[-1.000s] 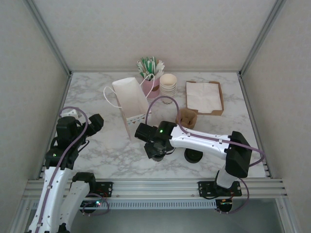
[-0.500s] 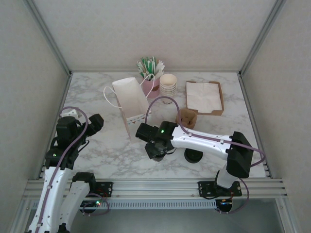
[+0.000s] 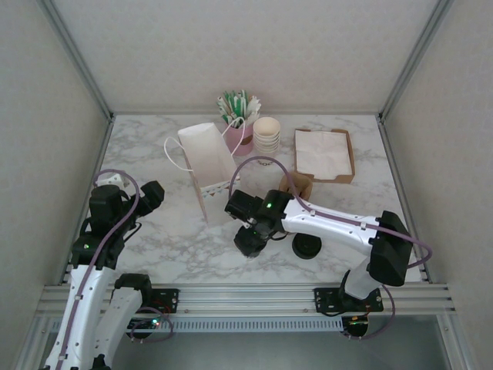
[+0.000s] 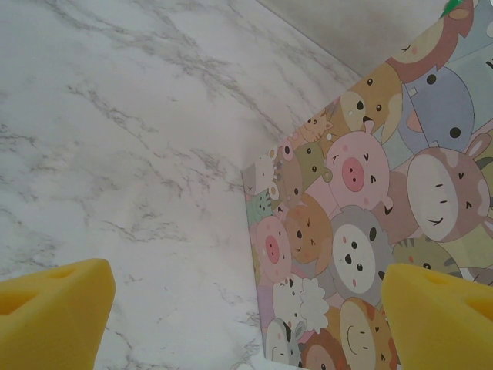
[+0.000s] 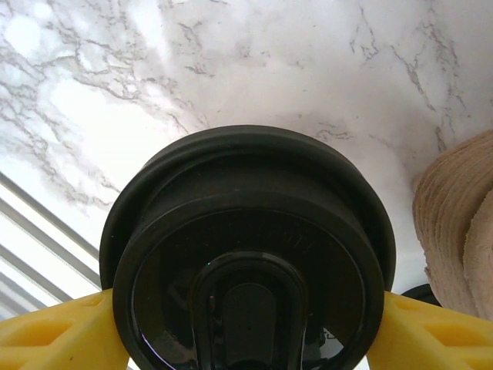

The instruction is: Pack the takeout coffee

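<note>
Takeout coffee (image 5: pixel 246 254): black sip lid facing up, at the near middle of the desk (image 3: pixel 185 239), between the right arm's yellow pads (image 5: pixel 54 331). I cannot tell whether it stands on the desk or is lifted.
Right gripper (image 5: pixel 246 331): jaws straddle the lid, one pad at each side. Whether they pinch the cup beneath is hidden, so I cannot tell.
Step in hand: by my reading, the grasp of the coffee; it is not yet packed.
Paper bag (image 3: pixel 204 158): just beyond the coffee, and the likely place to pack it.
Next move calls for: a firm, level hold so nothing spills, then a lift to the bag's mouth.
Left gripper (image 4: pixel 246 308): jaws wide, nothing between them, facing the bag's printed side.
Black disc (image 3: pixel 306 247): lies to the right of the coffee, apart from it.
Writing: none legible. The bag shows only cartoon animals (image 4: pixel 370 193), and the lid's embossing is too faint to read.
</note>
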Controlling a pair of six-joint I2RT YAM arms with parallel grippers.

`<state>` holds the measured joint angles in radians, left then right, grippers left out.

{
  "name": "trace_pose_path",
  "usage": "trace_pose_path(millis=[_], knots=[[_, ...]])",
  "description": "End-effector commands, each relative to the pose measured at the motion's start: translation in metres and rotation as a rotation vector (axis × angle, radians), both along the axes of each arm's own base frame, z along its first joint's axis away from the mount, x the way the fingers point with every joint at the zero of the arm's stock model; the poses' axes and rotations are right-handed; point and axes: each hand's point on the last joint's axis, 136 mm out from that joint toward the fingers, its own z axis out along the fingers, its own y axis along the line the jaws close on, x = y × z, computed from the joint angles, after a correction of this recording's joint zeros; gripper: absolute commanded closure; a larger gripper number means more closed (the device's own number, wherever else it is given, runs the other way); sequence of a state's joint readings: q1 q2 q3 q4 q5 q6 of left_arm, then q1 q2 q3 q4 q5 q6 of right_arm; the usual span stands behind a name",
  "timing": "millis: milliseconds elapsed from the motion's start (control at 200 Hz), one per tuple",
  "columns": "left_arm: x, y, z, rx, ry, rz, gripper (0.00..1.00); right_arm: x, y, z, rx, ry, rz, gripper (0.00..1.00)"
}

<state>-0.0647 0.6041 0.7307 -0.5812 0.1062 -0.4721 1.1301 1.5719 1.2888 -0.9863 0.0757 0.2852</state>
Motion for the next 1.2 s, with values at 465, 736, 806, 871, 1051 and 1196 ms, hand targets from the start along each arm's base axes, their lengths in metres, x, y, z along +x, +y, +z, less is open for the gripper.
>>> trace_pose_path(millis=[465, 736, 806, 871, 1051, 1196], knots=[[-0.002, 0.0, 0.005, 0.008, -0.007, -0.004, 0.11, 0.005, -0.002, 0.025, 0.043, -0.016, -0.007, 0.19], [-0.002, 0.0, 0.006, 0.009, -0.009, -0.003, 0.1, 0.013, -0.003, 0.07, 0.196, -0.038, -0.331, 0.18], [-0.002, 0.0, 0.006, 0.008, -0.012, -0.003, 0.11, 0.014, -0.012, 0.073, 0.202, -0.03, -0.502, 0.17], [-0.002, 0.0, 0.006, 0.01, -0.011, -0.004, 0.1, 0.01, -0.021, 0.072, 0.19, -0.012, -0.661, 0.16], [-0.001, 0.0, 0.006, 0.008, -0.011, -0.005, 0.1, -0.001, -0.016, 0.063, 0.176, -0.035, -0.864, 0.14], [-0.002, 0.0, 0.005, 0.011, -0.006, -0.004, 0.1, -0.005, -0.017, 0.05, 0.121, -0.023, -0.977, 0.16]])
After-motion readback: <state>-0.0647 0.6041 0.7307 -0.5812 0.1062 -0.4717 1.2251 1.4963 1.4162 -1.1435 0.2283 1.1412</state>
